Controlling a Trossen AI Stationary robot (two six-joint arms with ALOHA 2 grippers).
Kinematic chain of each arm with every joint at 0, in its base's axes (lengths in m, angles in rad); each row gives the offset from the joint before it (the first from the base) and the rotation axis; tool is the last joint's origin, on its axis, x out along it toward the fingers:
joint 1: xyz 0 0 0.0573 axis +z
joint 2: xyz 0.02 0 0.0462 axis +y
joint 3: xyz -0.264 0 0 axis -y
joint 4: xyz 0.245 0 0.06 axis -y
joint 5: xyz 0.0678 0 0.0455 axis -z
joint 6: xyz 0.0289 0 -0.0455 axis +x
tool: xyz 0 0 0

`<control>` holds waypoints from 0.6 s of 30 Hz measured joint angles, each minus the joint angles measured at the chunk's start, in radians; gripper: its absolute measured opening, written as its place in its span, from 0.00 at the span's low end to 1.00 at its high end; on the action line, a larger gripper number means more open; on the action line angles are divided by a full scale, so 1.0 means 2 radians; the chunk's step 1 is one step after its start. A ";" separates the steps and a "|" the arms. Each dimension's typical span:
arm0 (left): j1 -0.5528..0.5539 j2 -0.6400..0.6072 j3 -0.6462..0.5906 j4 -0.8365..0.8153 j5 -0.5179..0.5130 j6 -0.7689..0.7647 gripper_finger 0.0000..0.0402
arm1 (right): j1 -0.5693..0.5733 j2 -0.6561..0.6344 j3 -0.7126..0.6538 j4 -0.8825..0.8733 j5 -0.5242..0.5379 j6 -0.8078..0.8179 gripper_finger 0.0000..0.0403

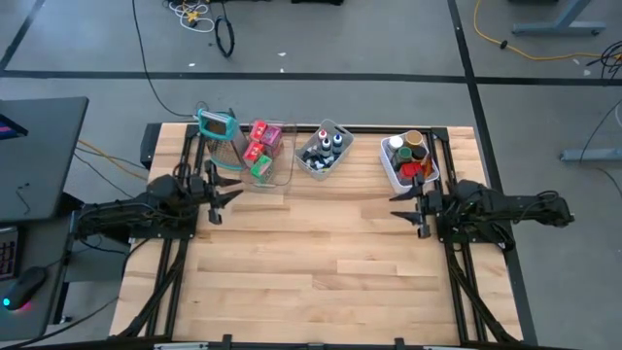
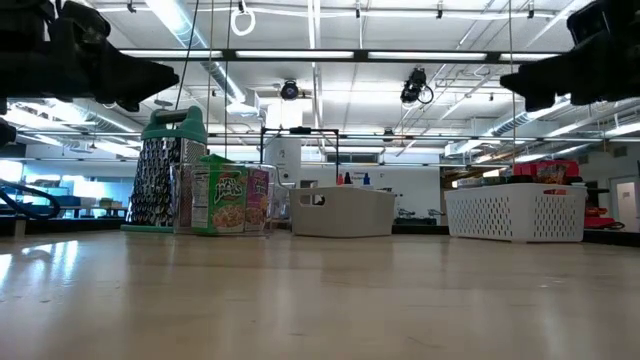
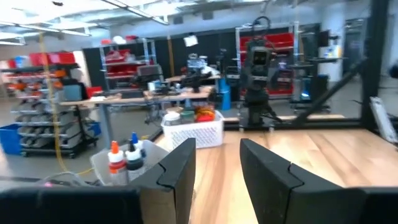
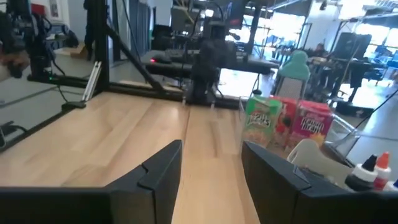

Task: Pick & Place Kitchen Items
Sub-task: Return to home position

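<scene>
High view: dark-capped bottles (image 1: 324, 151) fill grey bin (image 1: 313, 172); left tool (image 1: 233, 192), right tool (image 1: 397, 207) parted, empty.

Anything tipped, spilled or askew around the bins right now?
Nothing stands out. Boxes sit in the clear bin, bottles in the grey bin, jars in the white bin, the grater upright beside them. Left gripper and right gripper hang open, empty, above the table.

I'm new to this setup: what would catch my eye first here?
Three filled bins line the table's far edge: a clear bin with red and green boxes, a grey bin of small bottles, a white bin of jars. A teal-framed grater stands beside the clear bin. The left gripper and right gripper hang open in front of the bins.
</scene>
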 joint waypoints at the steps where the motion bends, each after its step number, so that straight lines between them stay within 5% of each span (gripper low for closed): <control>1: 0.000 0.000 0.000 -0.004 0.006 0.000 0.33 | 0.000 0.000 -0.006 0.006 0.000 0.000 0.44; 18: 0.000 0.000 0.000 -0.032 -0.019 0.019 0.33 | 0.000 0.000 -0.047 0.064 -0.027 0.023 0.44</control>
